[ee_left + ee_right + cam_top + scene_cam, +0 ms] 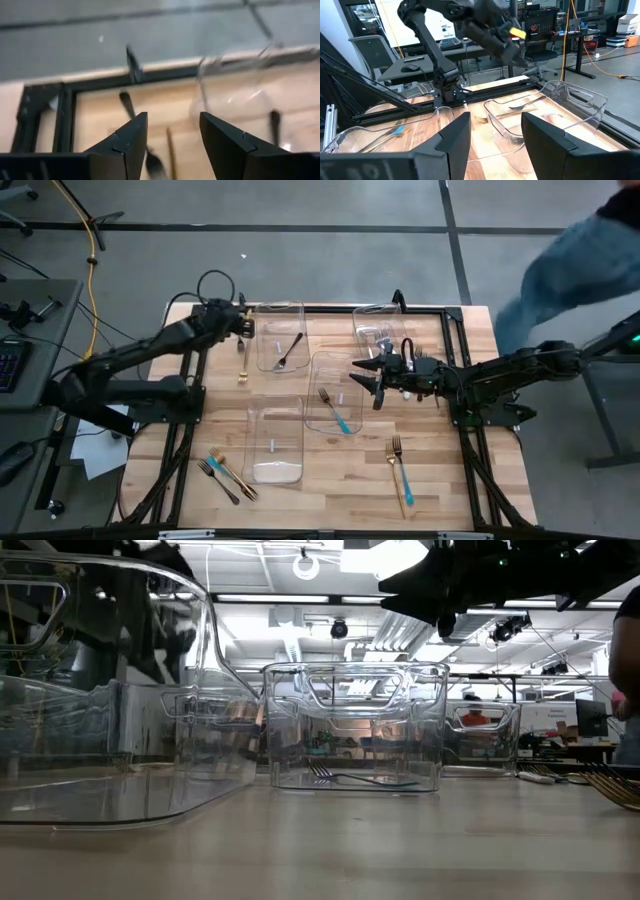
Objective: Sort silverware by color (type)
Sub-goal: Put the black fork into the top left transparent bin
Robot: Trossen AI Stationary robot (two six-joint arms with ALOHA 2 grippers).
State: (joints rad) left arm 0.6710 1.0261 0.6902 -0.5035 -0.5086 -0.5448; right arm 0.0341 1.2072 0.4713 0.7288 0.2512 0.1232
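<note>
Silverware lies in clear bins and loose on the table. A black fork (289,351) is in the far left bin (262,340), silver pieces (380,336) in the far right bin (368,313), and a teal-handled fork (336,411) in the middle bin (318,377). My left gripper (244,330) (172,120) hangs open just left of the far left bin, above a gold fork (243,368) (171,149) and a dark utensil (127,102) on the wood. My right gripper (374,376) (494,131) stands open, level, over the middle bin's right side, holding nothing.
A fourth clear bin (275,442) stands near the front. Loose teal, gold and black pieces (226,475) lie at the near left, and a gold fork with a teal one (399,470) at the near right. A person (570,260) stands beyond the far right corner.
</note>
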